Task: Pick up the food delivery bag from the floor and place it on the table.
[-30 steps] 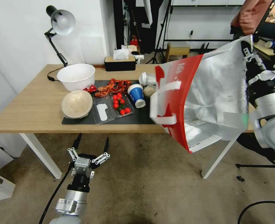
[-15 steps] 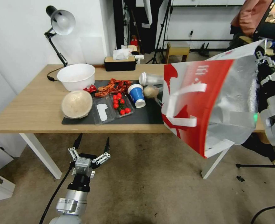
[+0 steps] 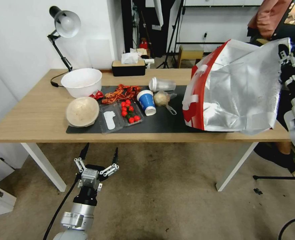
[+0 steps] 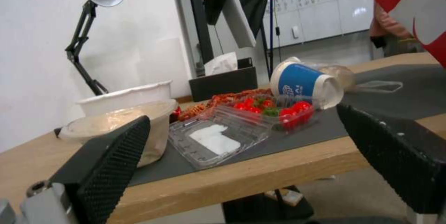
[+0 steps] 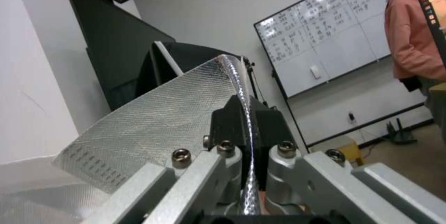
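Up close, the right hand (image 5: 246, 126) pinches the food delivery bag's (image 3: 236, 88) foil rim; left hand (image 3: 99, 154) spread.

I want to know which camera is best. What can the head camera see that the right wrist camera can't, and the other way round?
Head view alone: the table, the dark mat, the white bowl, the blue cup, the tomatoes, the carpet floor, and the left gripper hanging open below the table edge.

Right wrist view alone: a close look at the right gripper pinching the foil rim, plus a whiteboard on the wall.

Both: the food delivery bag, with the right gripper clamped on its top edge.
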Available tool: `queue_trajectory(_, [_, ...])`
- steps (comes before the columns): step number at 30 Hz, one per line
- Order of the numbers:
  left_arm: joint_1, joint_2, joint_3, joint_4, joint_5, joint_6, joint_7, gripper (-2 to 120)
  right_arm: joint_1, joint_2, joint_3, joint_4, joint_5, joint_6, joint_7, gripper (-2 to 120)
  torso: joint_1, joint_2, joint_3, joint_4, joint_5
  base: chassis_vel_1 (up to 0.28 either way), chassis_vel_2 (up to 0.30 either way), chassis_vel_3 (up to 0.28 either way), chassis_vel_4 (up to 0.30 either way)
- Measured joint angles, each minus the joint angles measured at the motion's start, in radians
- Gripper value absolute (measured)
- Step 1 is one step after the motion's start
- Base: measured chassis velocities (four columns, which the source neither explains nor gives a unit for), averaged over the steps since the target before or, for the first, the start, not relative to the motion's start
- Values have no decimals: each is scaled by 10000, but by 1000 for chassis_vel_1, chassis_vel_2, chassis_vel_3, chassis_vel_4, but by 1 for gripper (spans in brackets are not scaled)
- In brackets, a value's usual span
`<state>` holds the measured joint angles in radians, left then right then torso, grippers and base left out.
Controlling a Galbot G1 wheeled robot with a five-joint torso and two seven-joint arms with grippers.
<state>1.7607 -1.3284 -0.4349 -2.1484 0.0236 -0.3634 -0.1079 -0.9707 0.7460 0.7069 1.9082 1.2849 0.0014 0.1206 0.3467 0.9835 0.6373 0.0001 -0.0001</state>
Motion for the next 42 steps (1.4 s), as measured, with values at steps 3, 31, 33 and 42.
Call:
queue_trajectory(3, [-6, 0, 8, 3, 3, -5, 0, 100, 148, -82, -176, -231, -66, -51, -64, 0, 0, 0, 0, 0, 1, 0, 0, 0, 0])
queue_trajectory(31, [-190, -14, 97, 228, 36, 22, -39, 99, 2194, -725, -1685, -1721, -936, 2, -778, 86, 0, -1, -1, -1, 0, 0, 0, 0, 0])
queue_trajectory(33, [-214, -11, 103, 259, 16, 19, -44, 100, 1660, -768, -1231, -1301, -930, -98, -775, 96, 0, -1, 0, 0, 2, 0, 0, 0, 0])
queue_trajectory(42, [-249, -9, 115, 297, -67, -93, -76, 100, -953, -603, 1160, 992, -1466, -557, -928, 100, -2, 0, -2, -6, 0, 0, 0, 0, 0])
